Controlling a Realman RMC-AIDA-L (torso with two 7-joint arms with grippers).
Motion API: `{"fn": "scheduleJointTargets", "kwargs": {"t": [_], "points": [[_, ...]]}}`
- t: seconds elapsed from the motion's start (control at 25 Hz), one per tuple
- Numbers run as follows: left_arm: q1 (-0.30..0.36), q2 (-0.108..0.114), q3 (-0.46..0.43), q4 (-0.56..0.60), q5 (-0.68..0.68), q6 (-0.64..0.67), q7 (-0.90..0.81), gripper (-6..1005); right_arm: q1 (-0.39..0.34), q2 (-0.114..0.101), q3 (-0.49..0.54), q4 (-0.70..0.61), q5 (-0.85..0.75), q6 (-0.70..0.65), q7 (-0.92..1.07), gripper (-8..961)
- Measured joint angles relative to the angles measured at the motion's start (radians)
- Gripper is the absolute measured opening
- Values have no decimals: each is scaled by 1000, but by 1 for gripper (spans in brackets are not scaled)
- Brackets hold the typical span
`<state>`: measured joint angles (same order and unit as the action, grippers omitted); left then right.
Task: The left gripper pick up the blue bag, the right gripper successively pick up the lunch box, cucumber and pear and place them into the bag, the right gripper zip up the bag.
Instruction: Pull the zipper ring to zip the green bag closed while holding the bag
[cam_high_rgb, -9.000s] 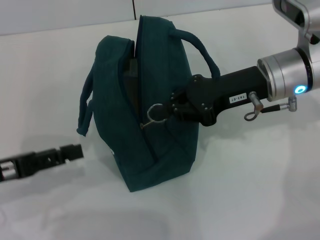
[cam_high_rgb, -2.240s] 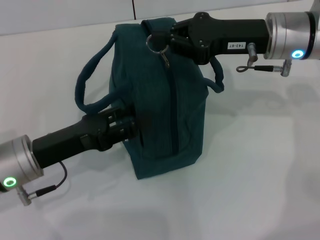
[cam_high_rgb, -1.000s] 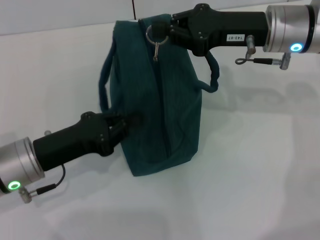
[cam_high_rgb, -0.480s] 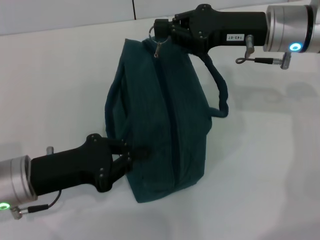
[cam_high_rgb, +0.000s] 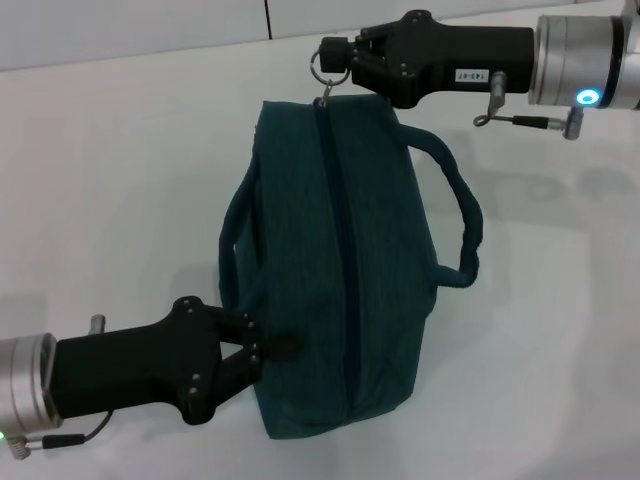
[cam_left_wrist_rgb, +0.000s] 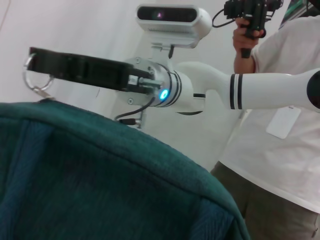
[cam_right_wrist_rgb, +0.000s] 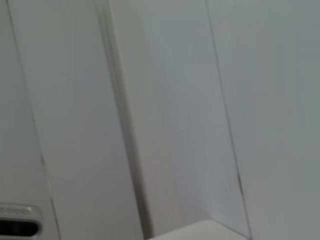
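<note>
The blue bag (cam_high_rgb: 330, 260) lies lengthwise on the white table, its top zipper drawn shut from the near end to the far end. At the far end my right gripper (cam_high_rgb: 340, 52) is shut on the zipper's metal ring pull (cam_high_rgb: 325, 60); the left wrist view shows that ring pull (cam_left_wrist_rgb: 35, 80) too, just past the bag (cam_left_wrist_rgb: 100, 175). My left gripper (cam_high_rgb: 278, 345) pinches the fabric at the bag's near left side. One handle (cam_high_rgb: 462, 225) loops out to the right, the other (cam_high_rgb: 235, 245) to the left. The lunch box, cucumber and pear are out of view.
White table (cam_high_rgb: 540, 330) spreads all around the bag, with a white wall (cam_high_rgb: 150, 25) behind it. A person in a white shirt (cam_left_wrist_rgb: 280, 125) stands beyond the right arm. The right wrist view shows white wall panels (cam_right_wrist_rgb: 165, 110) and part of a camera at lower left.
The zipper, open nine seconds ago, is now shut. Over the last second the bag has shifted toward me, the left gripper moving with it while the right gripper kept the ring pull.
</note>
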<state>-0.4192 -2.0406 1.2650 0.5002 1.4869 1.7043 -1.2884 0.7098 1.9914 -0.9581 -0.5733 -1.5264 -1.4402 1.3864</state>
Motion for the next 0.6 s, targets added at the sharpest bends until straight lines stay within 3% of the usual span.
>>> {"fn": "scheduleJointTargets", "kwargs": {"t": [0.6], "points": [[9,0,0,-1,25,30,14,58,-16,16,1,2,-26,122,-69,13]]}}
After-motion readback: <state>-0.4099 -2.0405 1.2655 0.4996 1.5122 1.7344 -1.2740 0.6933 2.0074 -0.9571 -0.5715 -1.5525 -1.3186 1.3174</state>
